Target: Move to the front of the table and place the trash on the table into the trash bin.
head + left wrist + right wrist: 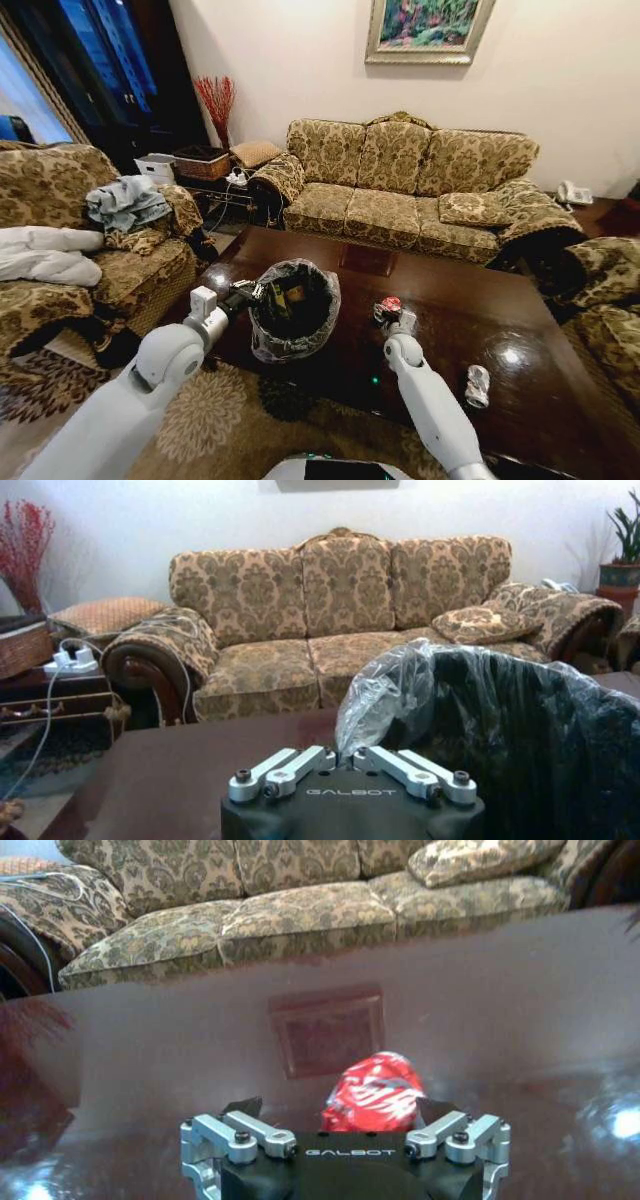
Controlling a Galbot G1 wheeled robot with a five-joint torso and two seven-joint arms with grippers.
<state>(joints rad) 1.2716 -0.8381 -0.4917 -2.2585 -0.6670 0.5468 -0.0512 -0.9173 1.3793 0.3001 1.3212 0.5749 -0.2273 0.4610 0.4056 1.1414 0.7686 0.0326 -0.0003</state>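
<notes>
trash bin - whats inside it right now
Inside the trash bin, within its grey plastic bag, the head view shows dark items with a yellowish patch; what they are is unclear, and the bottom is hidden.

The left gripper [345,769] hides its fingertips against the trash bin's [520,727] crinkled liner, and the bin runs off the frame edge. The right gripper [342,1119] covers the red can's [372,1091] lower part (its lettering is blurred). The silver can [478,385] is too small to read.
</notes>
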